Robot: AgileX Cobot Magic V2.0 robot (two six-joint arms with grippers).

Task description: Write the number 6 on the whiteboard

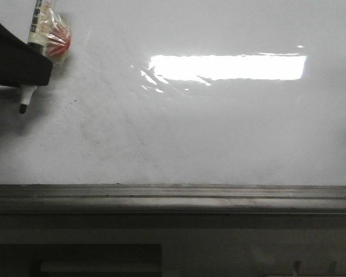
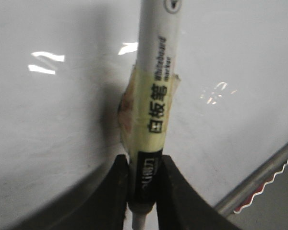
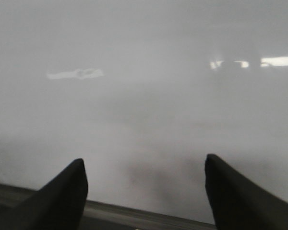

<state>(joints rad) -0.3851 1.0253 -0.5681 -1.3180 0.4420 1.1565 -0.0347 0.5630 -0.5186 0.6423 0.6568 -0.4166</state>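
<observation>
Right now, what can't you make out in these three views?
- Marker cap end: cut off by the front view's top edge.
- Marker tip contact with the whiteboard: too small to tell, front view.
- Board surface: blurred in the right wrist view.
- Right gripper: absent from the front view.

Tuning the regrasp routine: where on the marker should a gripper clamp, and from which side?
Clamp the marker low on its barrel, just above the tip, as the left gripper does now. Its fingers close across the round barrel from the side facing away from the whiteboard, leaving the tip free to write.
</observation>
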